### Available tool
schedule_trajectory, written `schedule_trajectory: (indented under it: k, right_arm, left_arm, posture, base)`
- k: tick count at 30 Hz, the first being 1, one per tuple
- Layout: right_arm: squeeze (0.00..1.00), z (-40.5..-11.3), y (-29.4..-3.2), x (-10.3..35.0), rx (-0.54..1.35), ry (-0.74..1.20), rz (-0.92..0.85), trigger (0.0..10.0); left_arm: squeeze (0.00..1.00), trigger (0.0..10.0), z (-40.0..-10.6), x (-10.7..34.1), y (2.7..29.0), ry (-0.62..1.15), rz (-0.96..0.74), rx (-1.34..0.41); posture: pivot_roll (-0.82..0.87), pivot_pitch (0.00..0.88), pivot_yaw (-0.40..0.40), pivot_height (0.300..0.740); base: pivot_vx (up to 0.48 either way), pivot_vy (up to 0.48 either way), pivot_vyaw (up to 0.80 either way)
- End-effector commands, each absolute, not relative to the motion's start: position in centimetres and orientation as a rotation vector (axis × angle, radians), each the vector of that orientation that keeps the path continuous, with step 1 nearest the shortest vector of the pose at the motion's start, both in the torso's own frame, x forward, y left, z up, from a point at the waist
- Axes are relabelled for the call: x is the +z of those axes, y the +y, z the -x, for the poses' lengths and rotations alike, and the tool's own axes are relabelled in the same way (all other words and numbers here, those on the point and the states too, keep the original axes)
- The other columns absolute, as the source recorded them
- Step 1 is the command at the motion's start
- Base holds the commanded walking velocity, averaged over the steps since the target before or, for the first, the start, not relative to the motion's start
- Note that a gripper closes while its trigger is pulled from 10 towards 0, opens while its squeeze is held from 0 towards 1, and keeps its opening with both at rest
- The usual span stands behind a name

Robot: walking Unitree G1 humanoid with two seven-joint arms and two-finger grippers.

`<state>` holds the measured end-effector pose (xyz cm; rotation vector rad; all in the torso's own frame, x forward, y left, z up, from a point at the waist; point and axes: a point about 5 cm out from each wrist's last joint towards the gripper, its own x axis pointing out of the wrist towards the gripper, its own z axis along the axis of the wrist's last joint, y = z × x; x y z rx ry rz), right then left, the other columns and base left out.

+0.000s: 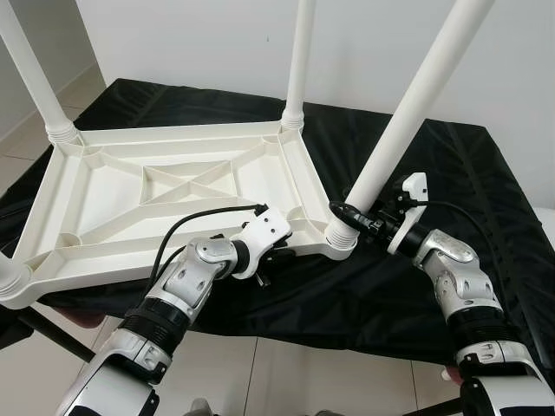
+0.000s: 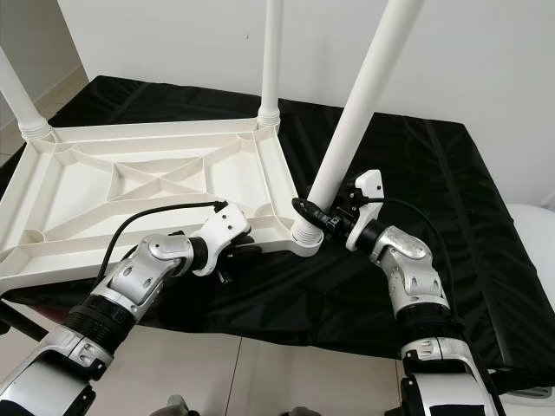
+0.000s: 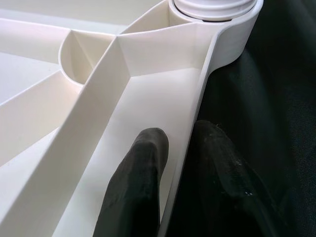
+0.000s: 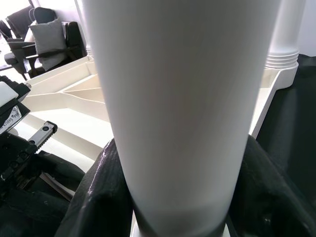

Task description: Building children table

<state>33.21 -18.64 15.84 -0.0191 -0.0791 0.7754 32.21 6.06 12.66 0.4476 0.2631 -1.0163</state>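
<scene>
Currently left gripper (image 3: 175,163) pinches the tabletop rim (image 3: 200,94); right gripper (image 1: 351,217) clamps the near table leg (image 1: 408,113).

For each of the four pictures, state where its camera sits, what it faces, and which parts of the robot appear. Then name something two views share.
Left eye view: head, looking down at the upturned white plastic tabletop on black cloth; both arms.
Right eye view: same scene.
Left wrist view: left gripper straddles the tabletop's rim.
Right wrist view: right gripper clasps the tilted white tubular leg.
Shared: that leg.
</scene>
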Motion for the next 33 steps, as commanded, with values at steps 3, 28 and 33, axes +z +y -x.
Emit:
schedule_trajectory:
  k: [3,28,33]
  right_arm:
    - [0.0,-32.7,-19.3,13.6,0.754,0.038,0.041,10.0]
    - [0.0,-32.8,-17.5,11.8,0.826,0.11,0.068,10.0]
    - [0.0,-32.4,-17.9,11.3,0.81,0.106,0.053,10.0]
  left_arm:
    - [0.0,10.0,-32.2,13.0,6.4,0.249,-0.461,-1.005]
    - [0.0,10.0,-31.8,13.5,6.2,0.228,-0.445,-0.995]
    - [0.0,10.0,-31.7,13.7,6.2,0.223,-0.445,-0.998]
  posture:
    - [-0.04,0.0,-0.043,0.74]
    - [-0.02,0.0,-0.058,0.74]
    - [-0.03,0.002,-0.052,0.74]
  base:
    - [0.0,0.0,0.0]
    - [0.0,0.0,0.0]
    - [0.0,0.0,0.0]
